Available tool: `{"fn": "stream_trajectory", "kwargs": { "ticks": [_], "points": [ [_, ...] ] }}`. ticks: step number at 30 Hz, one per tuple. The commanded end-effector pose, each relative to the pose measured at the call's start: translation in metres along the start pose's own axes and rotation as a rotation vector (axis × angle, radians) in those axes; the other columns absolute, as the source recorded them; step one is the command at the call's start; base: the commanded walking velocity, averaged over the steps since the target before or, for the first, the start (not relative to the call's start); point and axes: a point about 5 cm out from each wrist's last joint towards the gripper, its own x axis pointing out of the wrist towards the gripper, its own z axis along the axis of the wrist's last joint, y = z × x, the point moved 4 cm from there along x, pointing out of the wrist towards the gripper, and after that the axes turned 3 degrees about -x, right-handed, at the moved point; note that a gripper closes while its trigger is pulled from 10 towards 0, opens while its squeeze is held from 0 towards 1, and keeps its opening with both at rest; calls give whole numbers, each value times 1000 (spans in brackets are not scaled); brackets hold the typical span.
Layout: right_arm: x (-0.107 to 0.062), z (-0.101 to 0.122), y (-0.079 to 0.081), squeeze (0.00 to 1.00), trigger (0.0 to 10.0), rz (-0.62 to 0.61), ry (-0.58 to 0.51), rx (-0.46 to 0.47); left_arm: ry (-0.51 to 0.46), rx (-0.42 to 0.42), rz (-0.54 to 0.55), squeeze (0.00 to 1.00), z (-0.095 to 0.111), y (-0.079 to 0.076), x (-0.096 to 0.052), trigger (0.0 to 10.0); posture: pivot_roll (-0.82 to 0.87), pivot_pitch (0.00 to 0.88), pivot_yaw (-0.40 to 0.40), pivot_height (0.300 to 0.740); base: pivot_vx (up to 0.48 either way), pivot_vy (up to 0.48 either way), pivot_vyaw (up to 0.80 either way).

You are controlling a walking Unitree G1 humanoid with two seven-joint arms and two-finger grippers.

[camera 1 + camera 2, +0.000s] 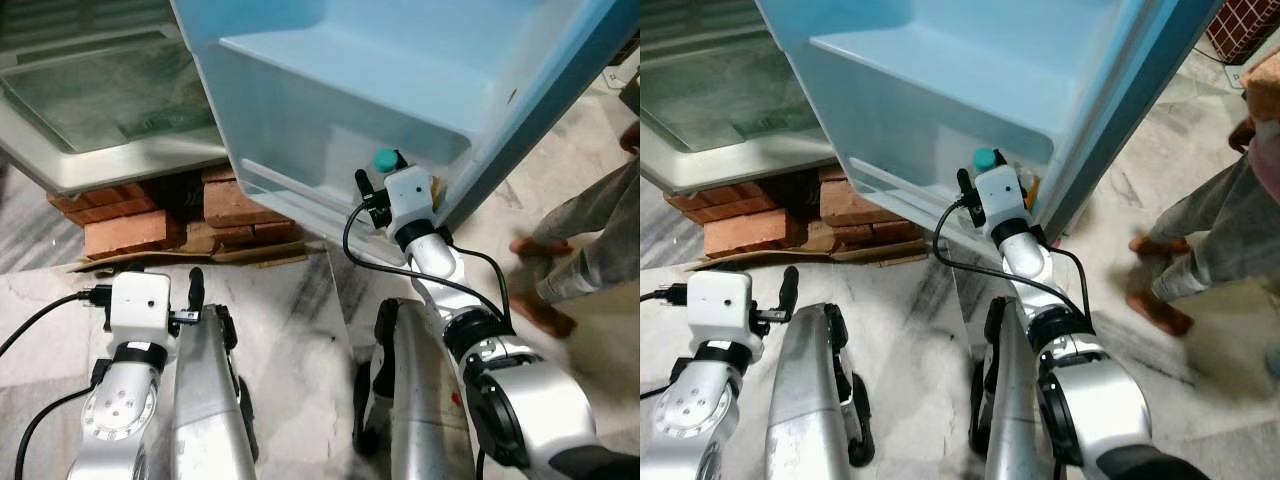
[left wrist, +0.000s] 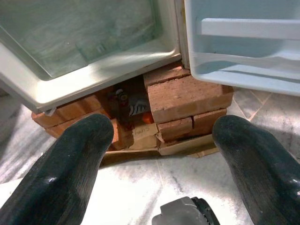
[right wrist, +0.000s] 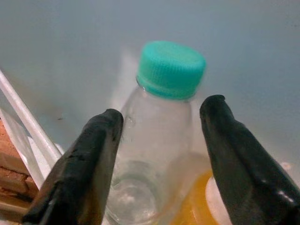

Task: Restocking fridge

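A clear bottle [image 3: 154,140] with a teal cap [image 1: 385,160] stands upright in the lowest shelf [image 1: 300,185] of the open pale blue fridge door. My right gripper [image 3: 161,112] is reached into that shelf and is open, one black finger on each side of the bottle's shoulder. An orange item [image 3: 197,206] sits low beside the bottle; I cannot tell what it is. My left gripper [image 2: 161,136] hangs low by my left side, open and holding nothing, facing the bricks under the fridge.
The fridge body stands on stacked red bricks [image 1: 240,205] over flattened cardboard [image 1: 200,255], with a glass shelf [image 1: 100,100] above. A person's legs and feet [image 1: 590,240] stand on the marble floor to my right, close to the door's edge.
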Motion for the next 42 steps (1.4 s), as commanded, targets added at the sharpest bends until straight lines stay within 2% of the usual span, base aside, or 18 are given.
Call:
{"fn": "stream_trajectory", "kwargs": {
  "ticks": [1, 2, 3, 5, 10, 11, 13, 15, 17, 19, 22, 24, 27, 28, 29, 30, 33, 42],
  "points": [
    [3, 4, -2, 1000, 10000, 8, -9, 19, 30, 6, 3, 0, -9, 1, -1, 10000, 168, 279, -12, 510, 0, 0, 0],
    [4, 8, -2, 1000, 10000, 14, -23, 26, 29, 4, 3, 0, -9, 1, 1, 10000, 165, 278, -12, 510, 0, 0, 0],
    [6, 13, -6, 1000, 10000, 16, -37, 73, 26, 3, 1, 0, -9, 0, 5, 10000, 155, 271, -9, 510, 0, 0, 0],
    [6, 13, -6, 1000, 10000, 16, -37, 73, 26, 3, 1, 0, -9, 0, 5, 10000, 155, 271, -9, 510, 0, 0, 0],
    [0, 14, -8, 1000, 10000, 17, -58, 153, 8, -2, -2, 0, -6, -2, 15, 10000, 129, 234, -10, 510, 0, 0, 0],
    [-14, 7, -1, 1000, 10000, 33, -57, 196, 1, -5, -2, 0, -6, -4, 19, 10000, 115, 202, -12, 510, 0, 0, 0],
    [-20, 5, 2, 1000, 10000, 41, -58, 211, -1, -7, -1, 0, -6, -4, 21, 10000, 113, 198, -12, 510, 0, 0, 0],
    [-44, -5, 13, 1000, 10000, 51, -47, 264, -2, -9, -3, 0, -8, -6, 23, 10000, 98, 161, -10, 510, 0, 0, 0],
    [-57, -10, 16, 1000, 10000, 38, -34, 300, -3, -9, -3, 0, -9, -7, 24, 10000, 98, 161, -10, 510, 0, 0, 0],
    [-57, -10, 16, 1000, 10000, 38, -34, 300, -3, -9, -3, 0, -9, -7, 24, 10000, 98, 161, -10, 510, 0, 0, 0],
    [-87, -25, 16, 1000, 10000, -34, 7, 366, -3, -8, -7, 0, -13, -11, 27, 10000, 95, 112, 7, 510, 0, 0, 0],
    [-103, -31, 10, 1000, 10000, -100, 20, 358, -12, -4, -8, 0, -13, -12, 30, 10000, 70, 98, 24, 510, 0, 0, 0],
    [-106, -36, 1, 1000, 10000, -162, 48, 335, -19, -4, -8, 0, -13, -12, 33, 10000, 59, 86, 28, 510, 0, 0, 0],
    [-108, -37, -2, 659, 10000, -182, 62, 322, -23, -4, -9, 0, -13, -12, 34, 10000, 59, 86, 28, 510, 0, 0, 0],
    [-108, -36, -4, 420, 10000, -182, 65, 300, -27, -4, -14, 0, -12, -13, 36, 10000, 53, 78, 30, 510, 0, 0, 0],
    [-108, -34, -7, 0, 10000, -179, 52, 292, -30, -4, -19, 0, -12, -14, 38, 10000, 53, 71, 25, 510, 0, 0, 0],
    [-115, -25, -17, 0, 10000, -225, 53, 309, -45, -10, -30, 0, -12, -17, 43, 10000, 50, 54, 21, 524, 0, 0, 0],
    [-121, -26, -20, 0, 10000, -268, 79, 299, -47, -20, -34, 0, -15, -20, 45, 10000, 48, 35, 12, 572, 0, 0, 0]
  ]
}}
